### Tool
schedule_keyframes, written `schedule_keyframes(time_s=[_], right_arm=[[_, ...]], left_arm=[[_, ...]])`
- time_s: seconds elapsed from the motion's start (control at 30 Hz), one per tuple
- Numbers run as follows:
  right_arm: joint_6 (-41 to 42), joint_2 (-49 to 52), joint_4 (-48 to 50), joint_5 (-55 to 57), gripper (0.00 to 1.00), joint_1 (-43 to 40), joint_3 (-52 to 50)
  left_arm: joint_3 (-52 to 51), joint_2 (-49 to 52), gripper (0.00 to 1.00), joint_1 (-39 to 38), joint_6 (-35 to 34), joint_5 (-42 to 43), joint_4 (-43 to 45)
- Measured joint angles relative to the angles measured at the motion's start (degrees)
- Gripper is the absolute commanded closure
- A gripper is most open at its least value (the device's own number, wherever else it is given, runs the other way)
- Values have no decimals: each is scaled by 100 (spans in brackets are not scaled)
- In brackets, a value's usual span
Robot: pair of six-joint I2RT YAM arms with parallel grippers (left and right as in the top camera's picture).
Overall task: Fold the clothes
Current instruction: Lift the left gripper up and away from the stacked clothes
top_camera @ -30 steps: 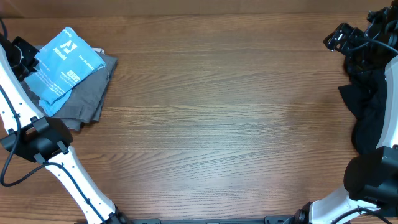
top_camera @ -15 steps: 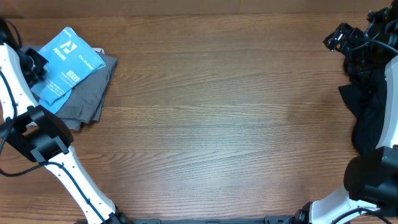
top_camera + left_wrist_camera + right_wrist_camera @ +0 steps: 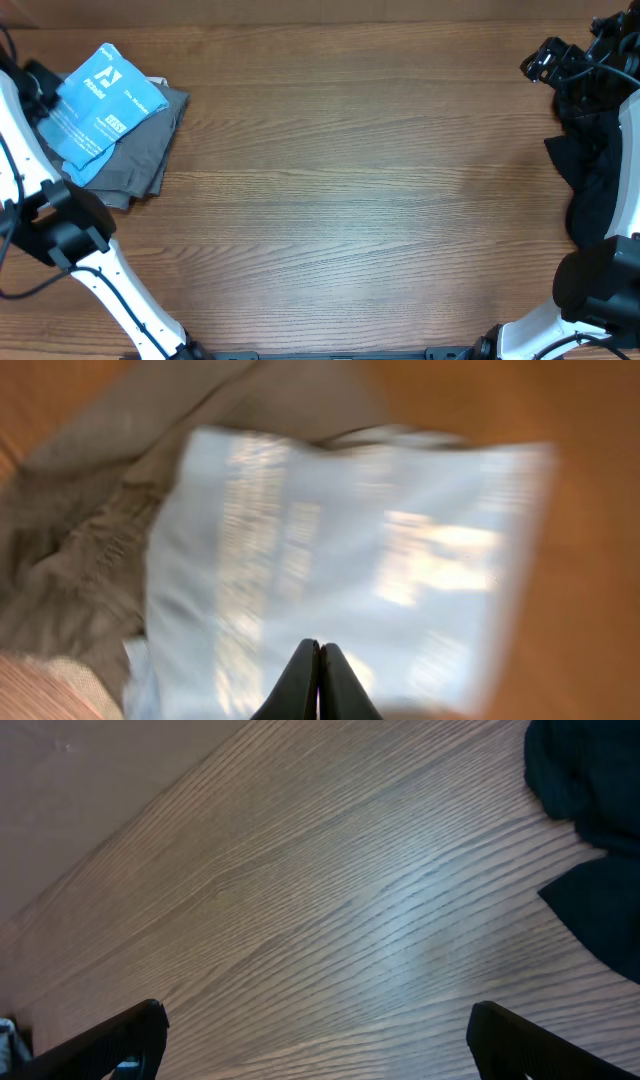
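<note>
A light blue plastic package (image 3: 104,102) with small white lettering up lies at the table's far left on top of a grey garment (image 3: 140,140). My left gripper (image 3: 40,80) is at the package's left edge. In the blurred left wrist view the left gripper (image 3: 320,652) is shut, nothing shows between its fingers, and the blue package (image 3: 350,550) fills the picture just beyond the tips. My right gripper (image 3: 540,62) is at the far right. In the right wrist view the right gripper (image 3: 318,1035) stands wide open over bare wood.
A heap of dark clothes (image 3: 595,150) lies along the right edge, under the right arm; the dark clothes (image 3: 590,830) also fill the upper right of the right wrist view. The brown wooden table (image 3: 360,180) stretches between the two piles.
My left gripper has shifted back toward the left edge beside the blue package, staying shut; the package barely moved. The right arm has not moved.
</note>
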Motion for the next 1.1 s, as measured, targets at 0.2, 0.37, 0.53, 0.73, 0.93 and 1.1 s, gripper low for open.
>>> schedule_keyframes(time_s=[0.2, 0.37, 0.53, 0.73, 0.93, 1.1], right_arm=[[-2, 0, 2, 0, 0, 0, 0], [-2, 0, 2, 0, 0, 0, 0], [-2, 0, 2, 2, 0, 0, 0], [0, 0, 4, 0, 0, 0, 0], [2, 0, 2, 0, 0, 0, 0], [0, 0, 2, 0, 0, 0, 0]], left_arm=[[520, -2164, 91, -925, 4, 345, -579], [673, -3077, 46, -1484, 20, 428, -1178], [586, -3045, 0, -1687, 85, 428, -1622], [310, -2785, 0, -1797, 192, 638, -1633], [238, -2780, 0, -1797, 437, 1099, -1635], [234, -2780, 0, -1797, 584, 1283, -1635]])
